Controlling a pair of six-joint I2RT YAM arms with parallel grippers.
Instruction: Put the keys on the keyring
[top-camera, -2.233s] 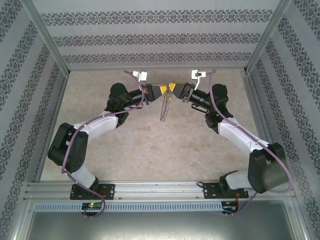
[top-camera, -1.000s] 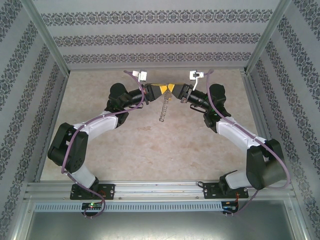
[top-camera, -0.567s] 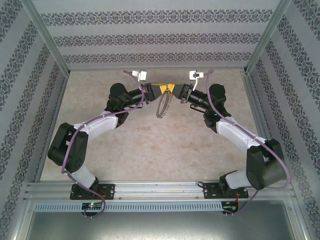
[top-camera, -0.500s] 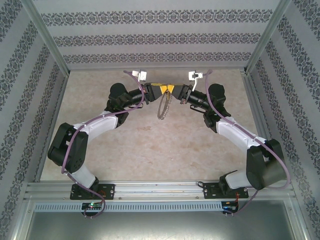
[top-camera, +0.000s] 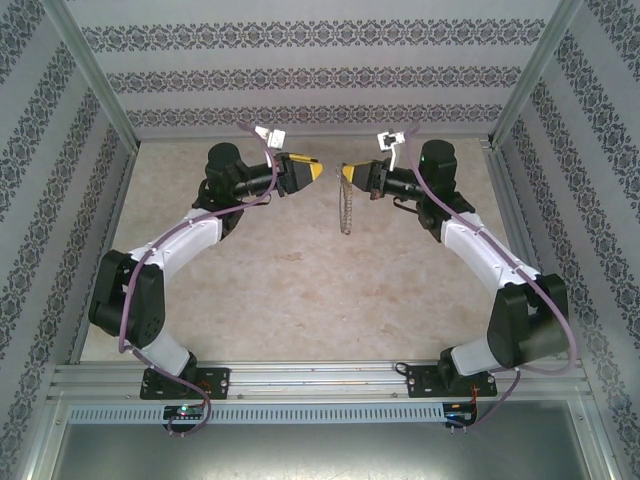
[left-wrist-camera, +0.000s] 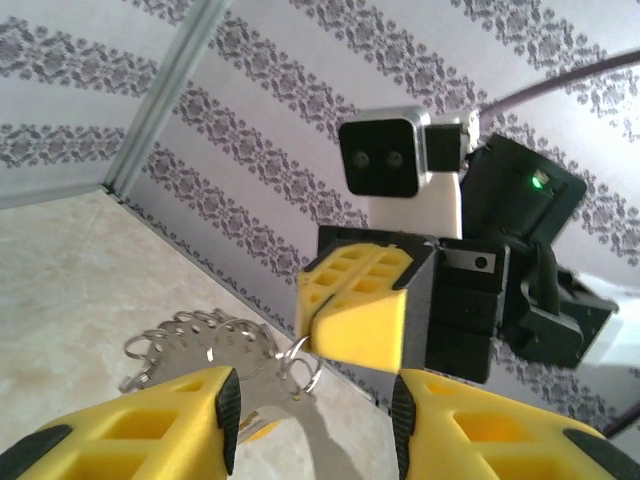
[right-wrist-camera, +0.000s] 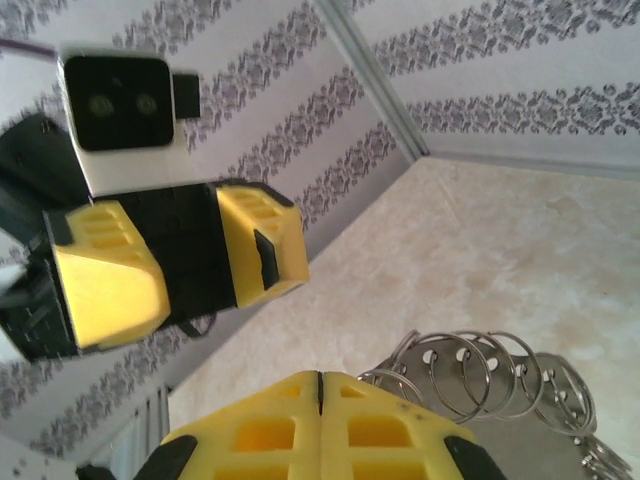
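You will find the keyring (top-camera: 346, 212) just above the centre of the top view, hanging straight down from the right gripper (top-camera: 347, 175). From there it shows edge-on, as a thin vertical silvery strip against the pale table (top-camera: 300, 300), and you cannot tell the hoop from its fringe. The wrist views show it better. In the left wrist view it sits at the lower left of centre as a fan of small overlapping silvery rings (left-wrist-camera: 205, 345), its lower part cut off behind the left finger (left-wrist-camera: 150, 430). In the right wrist view the same rings spread along the lower right and run off the bottom right corner. The exact point where the ring meets the right fingers is hidden behind their yellow pads (right-wrist-camera: 380, 440), but those pads are pressed together with only a seam between them, and the ring hangs from their tip, so the right gripper is clamped on the keyring. A small yellow patch (left-wrist-camera: 262, 430) shows under the ring in the left wrist view; it is too blurred and too covered to say what it is, and you cannot pick out the keys with any certainty. The left gripper (top-camera: 312, 168) stands apart to the left of the ring, facing the right one, its fingers spread with a clear gap and nothing between them. Patterned walls (top-camera: 320, 80) close the scene behind.
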